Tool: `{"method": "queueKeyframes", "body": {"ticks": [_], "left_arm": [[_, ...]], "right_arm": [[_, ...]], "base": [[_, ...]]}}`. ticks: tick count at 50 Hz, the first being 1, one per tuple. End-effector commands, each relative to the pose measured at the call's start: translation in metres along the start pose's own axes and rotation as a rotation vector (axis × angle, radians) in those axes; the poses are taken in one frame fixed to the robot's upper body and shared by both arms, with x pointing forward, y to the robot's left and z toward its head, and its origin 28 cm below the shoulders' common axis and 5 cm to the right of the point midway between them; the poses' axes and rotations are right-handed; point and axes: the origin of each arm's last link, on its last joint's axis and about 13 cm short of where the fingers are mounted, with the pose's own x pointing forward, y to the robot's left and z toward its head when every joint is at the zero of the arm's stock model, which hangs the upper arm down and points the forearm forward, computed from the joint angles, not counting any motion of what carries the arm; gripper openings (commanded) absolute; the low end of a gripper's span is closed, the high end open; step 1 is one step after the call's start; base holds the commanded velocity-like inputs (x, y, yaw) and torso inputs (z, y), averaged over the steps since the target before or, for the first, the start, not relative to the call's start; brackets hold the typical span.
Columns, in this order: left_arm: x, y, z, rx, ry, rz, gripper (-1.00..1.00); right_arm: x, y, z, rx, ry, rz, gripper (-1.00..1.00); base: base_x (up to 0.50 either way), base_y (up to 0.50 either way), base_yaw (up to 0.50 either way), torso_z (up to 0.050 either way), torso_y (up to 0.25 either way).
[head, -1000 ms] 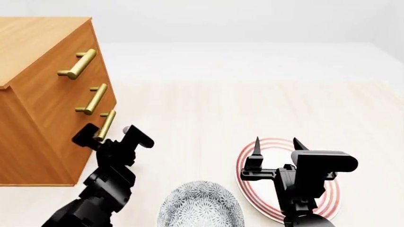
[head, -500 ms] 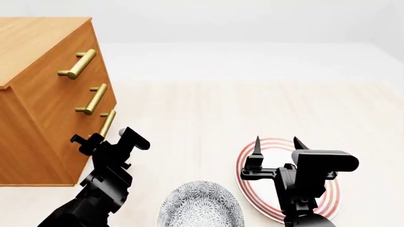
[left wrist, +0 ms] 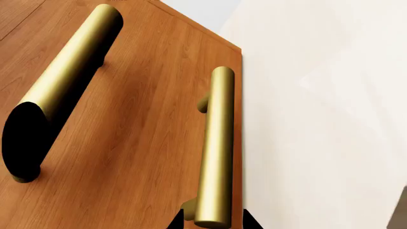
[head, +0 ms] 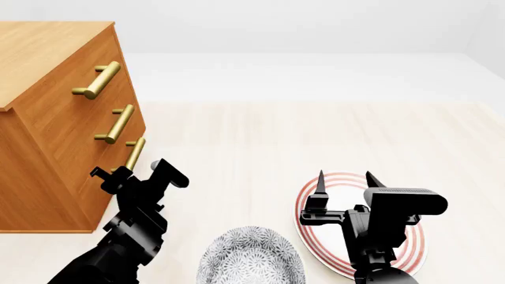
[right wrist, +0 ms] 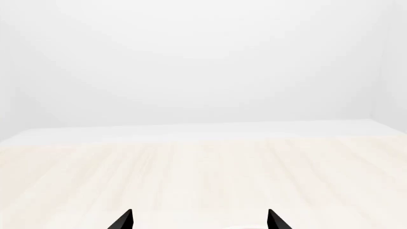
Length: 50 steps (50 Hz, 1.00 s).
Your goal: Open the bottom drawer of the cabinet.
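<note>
Although the left gripper (head: 130, 174) stands spread on either side of the bottom drawer (head: 118, 171) handle at ten o'clock, I'd fear closing early and catching air. The right gripper (head: 345, 184), also spread, idles at four o'clock. The cabinet (head: 47, 118) might slide.

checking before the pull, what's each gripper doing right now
Left gripper: open, jaws either side of the bottom drawer's handle, not closed on it.
Right gripper: open, holding nothing.
</note>
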Motion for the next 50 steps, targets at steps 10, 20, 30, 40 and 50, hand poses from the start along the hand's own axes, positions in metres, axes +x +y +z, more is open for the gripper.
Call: {"method": "queueKeyframes", "body": {"ticks": [10, 20, 30, 40, 50], "left_arm": [[-0.021, -0.004, 0.031, 0.072, -0.087, -0.063, -1.0], [-0.036, -0.002, 0.037, 0.068, -0.108, -0.079, -1.0], [-0.05, -0.006, 0.047, 0.069, -0.136, -0.108, -1.0], [-0.059, -0.014, 0.056, 0.082, -0.171, -0.133, -1.0], [-0.059, -0.012, 0.058, 0.081, -0.185, -0.125, -1.0]], "right_arm": [[0.0, -0.001, 0.0, 0.001, 0.0, -0.005, 1.0], [0.0, -0.001, -0.001, 0.003, -0.002, -0.005, 1.0], [0.0, -0.001, -0.001, 0.009, -0.003, -0.007, 1.0], [-0.001, -0.002, -0.003, 0.014, -0.001, -0.009, 1.0], [0.0, -0.002, -0.003, 0.015, -0.001, -0.009, 1.0]], "base": [[0.0, 0.0, 0.0, 0.0, 0.0], [0.0, 0.0, 0.0, 0.0, 0.001], [0.0, 0.0, 0.0, 0.0, 0.002], [-0.01, 0.0, 0.0, 0.0, 0.003], [-0.01, 0.0, 0.0, 0.002, 0.004]]}}
